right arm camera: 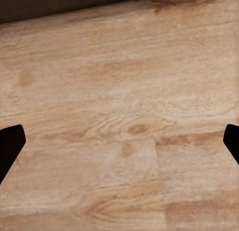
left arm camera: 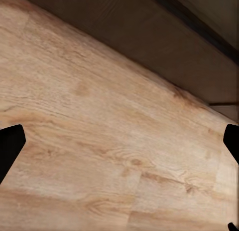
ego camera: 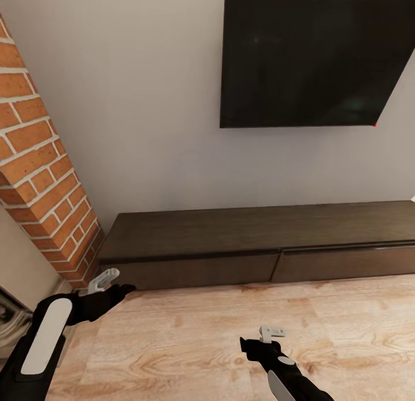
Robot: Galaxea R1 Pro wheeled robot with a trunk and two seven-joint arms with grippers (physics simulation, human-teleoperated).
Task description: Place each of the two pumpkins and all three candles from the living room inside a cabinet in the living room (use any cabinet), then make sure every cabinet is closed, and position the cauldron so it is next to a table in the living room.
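The cabinet, a long low dark brown unit, stands against the wall ahead with its two visible drawer fronts flush and shut. My left gripper hovers over the floor just off the cabinet's left end, open with nothing in it. In the left wrist view its dark fingertips sit far apart over bare planks, with the cabinet front beyond. My right gripper hangs open and empty above the floor in front of the cabinet's middle. The pumpkins, candles, cauldron and table are out of view.
A black TV hangs on the grey wall above the cabinet. A red brick column slants down at the left beside the cabinet's end. Light wood floor spreads before the cabinet. A small pale thing pokes in at the right edge.
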